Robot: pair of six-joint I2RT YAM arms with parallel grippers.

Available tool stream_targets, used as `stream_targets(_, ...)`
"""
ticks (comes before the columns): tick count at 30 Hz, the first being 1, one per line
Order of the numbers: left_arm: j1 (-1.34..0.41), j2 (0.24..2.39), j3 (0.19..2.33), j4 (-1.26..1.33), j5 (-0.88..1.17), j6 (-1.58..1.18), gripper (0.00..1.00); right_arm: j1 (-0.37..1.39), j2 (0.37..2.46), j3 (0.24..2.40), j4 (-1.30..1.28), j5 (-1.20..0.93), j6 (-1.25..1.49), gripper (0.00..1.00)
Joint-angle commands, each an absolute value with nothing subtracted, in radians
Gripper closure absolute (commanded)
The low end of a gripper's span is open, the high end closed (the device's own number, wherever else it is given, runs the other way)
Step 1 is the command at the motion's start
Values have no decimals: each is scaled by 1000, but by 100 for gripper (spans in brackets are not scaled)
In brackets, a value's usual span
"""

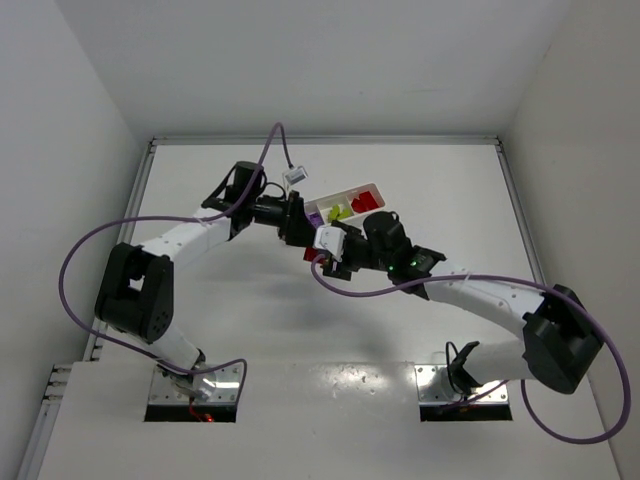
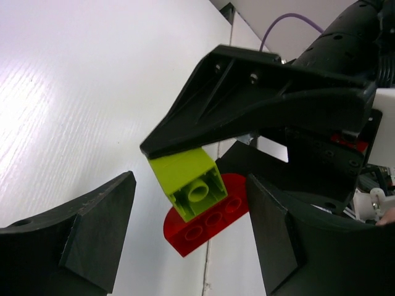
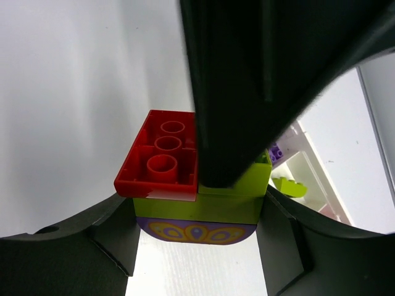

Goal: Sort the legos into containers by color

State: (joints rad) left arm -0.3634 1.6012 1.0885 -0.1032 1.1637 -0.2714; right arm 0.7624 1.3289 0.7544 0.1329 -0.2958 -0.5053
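Joined pair: yellow-green brick point(image 3: 197, 208) clamped by right gripper point(image 3: 196, 231).
Open left gripper point(image 2: 191, 219) to be closed squarely on red brick point(image 2: 199, 237).

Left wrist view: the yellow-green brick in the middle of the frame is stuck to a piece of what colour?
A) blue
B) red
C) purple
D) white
B: the yellow-green brick sits directly against a red brick with a rounded edge, and no gap shows between the two.
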Motion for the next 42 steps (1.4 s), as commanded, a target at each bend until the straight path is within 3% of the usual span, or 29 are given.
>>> stream_targets(1, -379, 1592, 1143, -43, 1207, -275, 22, 784, 1292, 743, 178, -347, -518, 100)
stream_targets(7, -379, 1601, 1152, -43, 1227, -285, 22, 784, 1292, 742, 178, -336, -518, 100)
stream_targets(11, -379, 1601, 1152, -43, 1203, -276, 34, 784, 1302, 761, 187, -302, -518, 100)
stream_targets(24, -397, 1601, 1120, -86, 1112, -249, 35, 802, 1312, 790, 196, -233, -518, 100)
stream_targets(27, -397, 1601, 1120, -98, 1074, -239, 47, 811, 1312, 790, 196, -209, -518, 100)
stream_targets(32, -407, 1611, 1120, -107, 1017, -230, 58, 821, 1312, 790, 196, -158, -518, 100)
stream_targets(38, -407, 1611, 1120, -117, 1008, -219, 82, 821, 1312, 781, 187, -101, -509, 100)
stream_targets(42, -385, 1600, 1120, -117, 999, -219, 88, 811, 1299, 755, 187, -39, -497, 100)
